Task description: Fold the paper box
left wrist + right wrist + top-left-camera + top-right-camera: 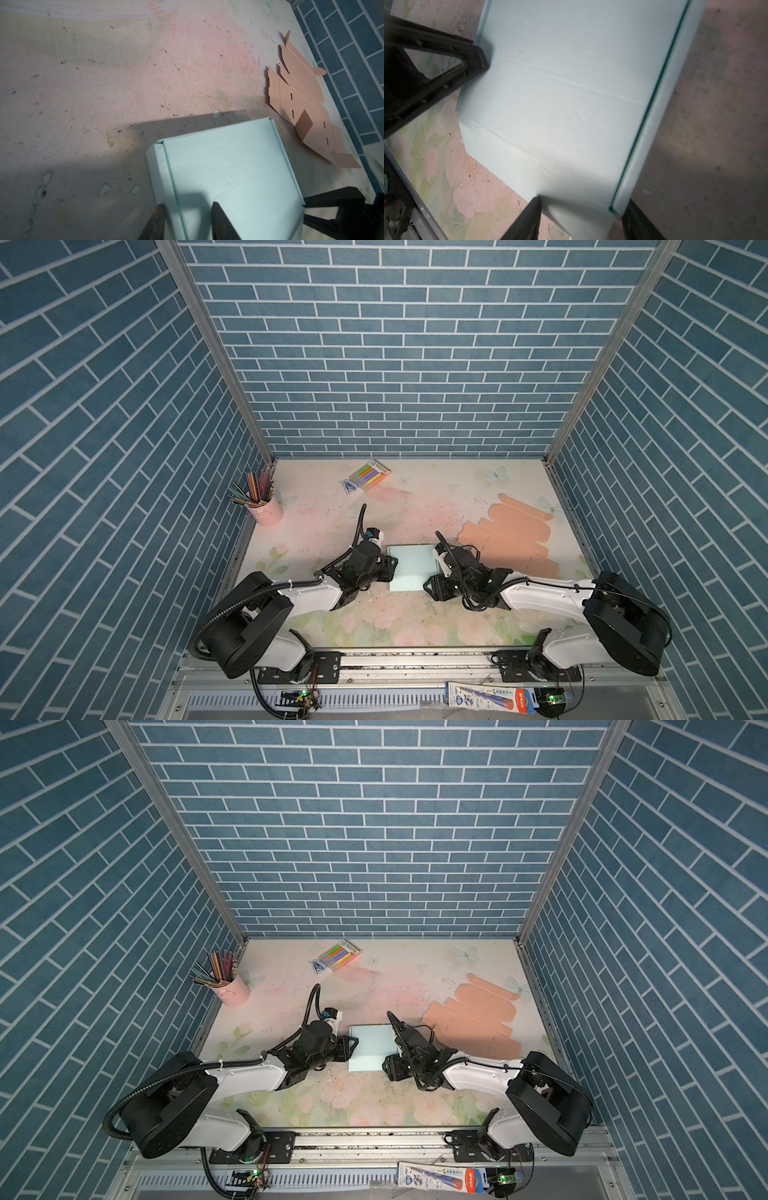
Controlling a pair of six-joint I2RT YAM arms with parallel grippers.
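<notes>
Tabletop (374,614) floral and scuffed, with the pale blue paper box (411,566) on its near half, midway between the two arms. On one flank the left pincer (188,204), part-way apart and astride the left side wall (160,166): outer finger against the wall's outside, inner finger over the closed lid, no firm pinch visible. On the opposite flank the right pincer (581,199), wider, astride the near corner and the right side wall (652,124); no clear clamp either. Probably the step of squaring up the side walls. To do it well: close both sides evenly, press along the crease and not across it, keep the base flat, avoid crushing the doubled wall or skewing the box with a harder push from one side. Near flap (500,155) folded down over the front. Lid closed on top; long axis, seemingly, from the near edge toward the back wall (415,364), side walls parallel to it. Farther right, well apart, flat peach box blanks (511,535). Farthest back, pink cup of pencils (268,510) and pack of markers (370,475).
</notes>
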